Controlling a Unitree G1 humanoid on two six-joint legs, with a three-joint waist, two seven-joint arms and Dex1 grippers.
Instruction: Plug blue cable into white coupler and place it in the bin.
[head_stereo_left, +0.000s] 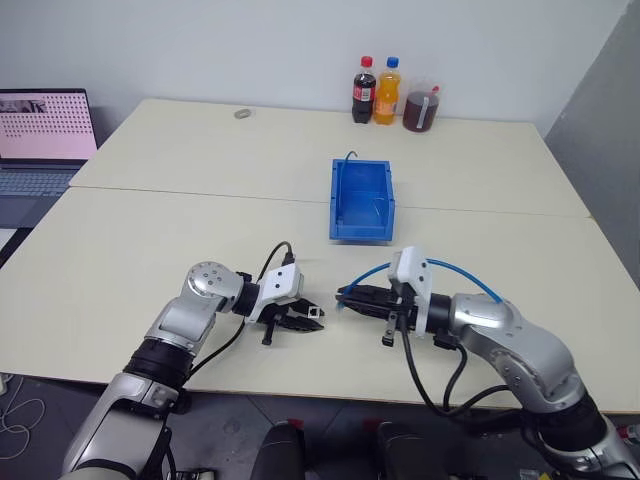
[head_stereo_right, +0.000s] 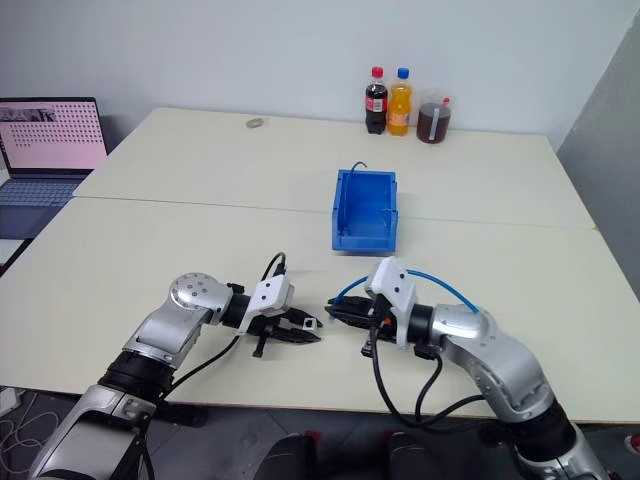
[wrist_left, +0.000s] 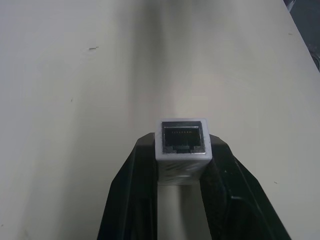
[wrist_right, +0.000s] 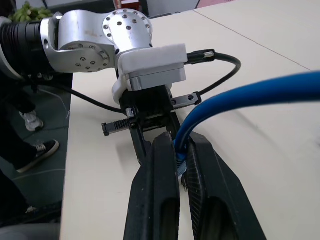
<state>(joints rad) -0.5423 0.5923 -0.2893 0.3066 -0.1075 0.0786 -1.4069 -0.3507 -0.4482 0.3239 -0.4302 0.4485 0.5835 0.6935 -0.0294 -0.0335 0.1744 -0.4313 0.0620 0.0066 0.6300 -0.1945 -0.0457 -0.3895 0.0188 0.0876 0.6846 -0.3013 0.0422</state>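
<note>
Left gripper (head_stereo_left: 312, 320) clamps the white coupler (wrist_left: 182, 144), socket facing up; the right gripper (head_stereo_left: 345, 297) at 3 o'clock pinches the blue cable (wrist_right: 260, 95); bin (head_stereo_left: 361, 205) at 12.

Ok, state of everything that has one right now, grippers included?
left gripper: shut on the white coupler, socket facing outward, empty
right gripper: shut on the blue cable near its plug end
blue cable: not yet plugged in, loops back over the right arm
bin: upright on the table, open top
cola bottle: upright, capped
orange soda bottle: upright, capped
laptop: open, screen lit
</note>
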